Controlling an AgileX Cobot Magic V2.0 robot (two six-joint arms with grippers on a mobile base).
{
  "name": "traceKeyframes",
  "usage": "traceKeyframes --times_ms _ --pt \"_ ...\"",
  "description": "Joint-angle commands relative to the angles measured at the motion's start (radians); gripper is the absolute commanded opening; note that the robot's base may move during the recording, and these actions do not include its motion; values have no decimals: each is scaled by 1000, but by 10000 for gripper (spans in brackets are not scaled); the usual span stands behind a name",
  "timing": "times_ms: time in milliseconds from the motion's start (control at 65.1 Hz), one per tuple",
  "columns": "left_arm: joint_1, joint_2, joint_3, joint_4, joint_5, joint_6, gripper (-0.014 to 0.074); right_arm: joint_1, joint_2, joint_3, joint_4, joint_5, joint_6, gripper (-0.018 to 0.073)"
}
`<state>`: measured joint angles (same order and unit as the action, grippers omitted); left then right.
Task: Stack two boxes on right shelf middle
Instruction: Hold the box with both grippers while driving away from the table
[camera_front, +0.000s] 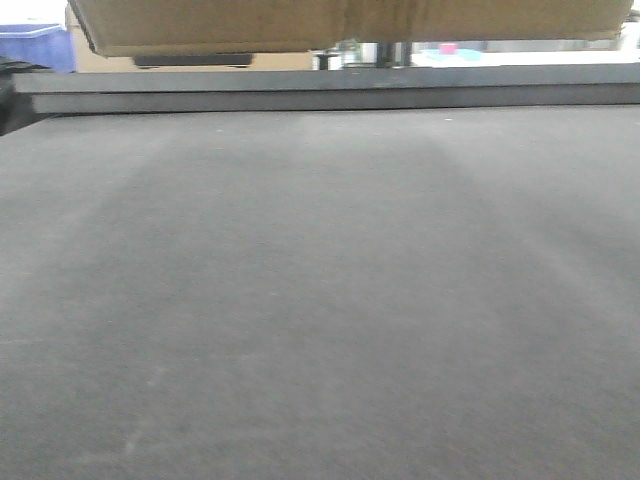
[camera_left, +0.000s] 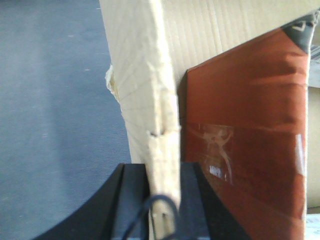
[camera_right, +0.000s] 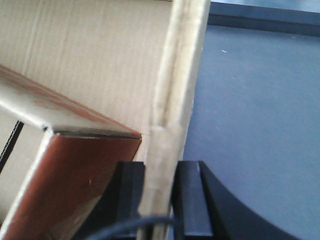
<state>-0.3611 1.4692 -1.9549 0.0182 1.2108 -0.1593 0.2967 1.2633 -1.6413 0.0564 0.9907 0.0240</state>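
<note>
One brown cardboard box (camera_front: 340, 20) hangs at the top edge of the front view, its underside lifted off the grey table (camera_front: 320, 300). My left gripper (camera_left: 162, 172) is shut on the upright edge of the box wall (camera_left: 145, 75). My right gripper (camera_right: 160, 170) is shut on the opposite wall (camera_right: 180, 75). A flap covered in glossy brown tape (camera_left: 250, 150) folds down inside the box, and it shows in the right wrist view as the taped flap (camera_right: 75, 170). The shelf is out of view.
The grey table fills most of the front view, with its far edge (camera_front: 320, 90) as a dark band. A blue plastic bin (camera_front: 35, 45) stands beyond the far left corner. Blurred clutter (camera_front: 450, 50) lies beyond the far edge.
</note>
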Motion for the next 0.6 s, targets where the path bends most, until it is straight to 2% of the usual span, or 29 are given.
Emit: traceKeyframes --times_ms 0,584 --pt "0 -21 -13 -11 -33 0 -111 -7 -9 -10 -39 -56 -6 -153" --pt "0 -21 -13 -11 -33 0 -111 -7 -9 -10 -39 -56 -6 -153"
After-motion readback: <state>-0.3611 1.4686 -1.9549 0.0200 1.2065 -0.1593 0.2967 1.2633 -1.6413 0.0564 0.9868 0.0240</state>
